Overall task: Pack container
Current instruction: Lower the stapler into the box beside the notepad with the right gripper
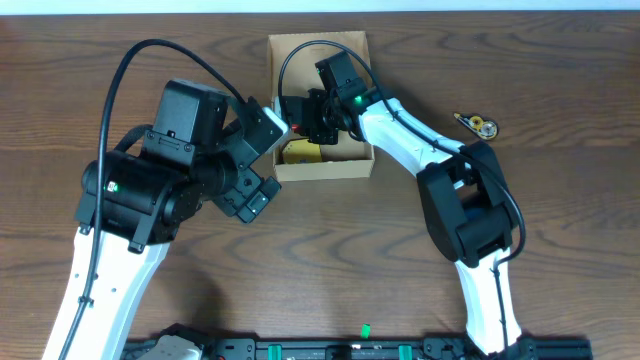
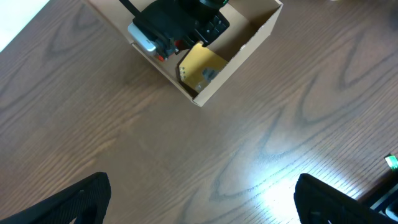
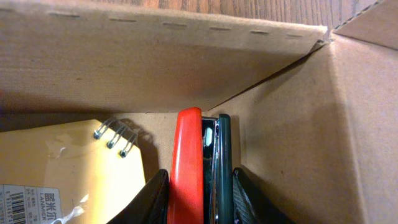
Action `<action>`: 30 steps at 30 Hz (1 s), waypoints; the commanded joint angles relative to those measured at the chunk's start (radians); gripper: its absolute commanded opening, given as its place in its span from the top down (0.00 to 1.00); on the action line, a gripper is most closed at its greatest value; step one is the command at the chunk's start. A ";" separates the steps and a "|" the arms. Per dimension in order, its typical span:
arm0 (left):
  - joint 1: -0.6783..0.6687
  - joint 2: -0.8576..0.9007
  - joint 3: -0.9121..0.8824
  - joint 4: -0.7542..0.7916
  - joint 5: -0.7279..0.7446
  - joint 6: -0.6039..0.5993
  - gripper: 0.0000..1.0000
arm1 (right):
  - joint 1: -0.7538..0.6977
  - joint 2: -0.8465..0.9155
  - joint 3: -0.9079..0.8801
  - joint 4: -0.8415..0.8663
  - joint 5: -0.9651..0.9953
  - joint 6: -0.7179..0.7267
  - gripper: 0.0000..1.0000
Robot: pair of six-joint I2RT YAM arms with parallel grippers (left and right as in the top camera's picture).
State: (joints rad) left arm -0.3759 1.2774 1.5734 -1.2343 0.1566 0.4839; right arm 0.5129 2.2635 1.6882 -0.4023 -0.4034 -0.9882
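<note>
The container (image 1: 322, 171) is a tan cardboard box, open, at the far middle of the table. It also shows in the left wrist view (image 2: 249, 42) and the right wrist view (image 3: 155, 56). A yellow spiral notebook (image 1: 298, 152) (image 2: 202, 65) (image 3: 62, 165) lies inside. My right gripper (image 1: 308, 115) (image 3: 199, 186) is down inside the box, shut on a red and dark green stapler-like item (image 3: 186, 155), close to the box's wall. My left gripper (image 1: 268, 162) (image 2: 202, 199) is open and empty over the bare table beside the box's near-left corner.
A small yellow and black item (image 1: 477, 124) lies on the table to the right of the box, beyond the right arm. The wooden table (image 1: 330, 260) stretches in front of the box.
</note>
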 commanded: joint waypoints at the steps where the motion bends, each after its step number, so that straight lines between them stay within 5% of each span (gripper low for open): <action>1: 0.002 -0.002 0.030 -0.004 -0.003 0.010 0.05 | 0.006 0.005 0.011 0.003 -0.007 0.007 0.69; 22: 0.003 -0.002 0.030 -0.004 -0.003 0.010 0.05 | 0.006 0.005 0.011 0.003 -0.008 0.007 0.57; 25: 0.003 -0.002 0.030 -0.004 -0.003 0.010 0.05 | 0.006 0.005 0.011 0.003 -0.008 0.007 0.26; 30: 0.003 -0.002 0.030 -0.004 -0.003 0.010 0.05 | 0.006 0.005 0.011 0.003 -0.007 0.007 0.27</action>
State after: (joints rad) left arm -0.3759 1.2774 1.5734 -1.2343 0.1566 0.4839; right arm 0.5129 2.2635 1.6882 -0.3992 -0.4038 -0.9829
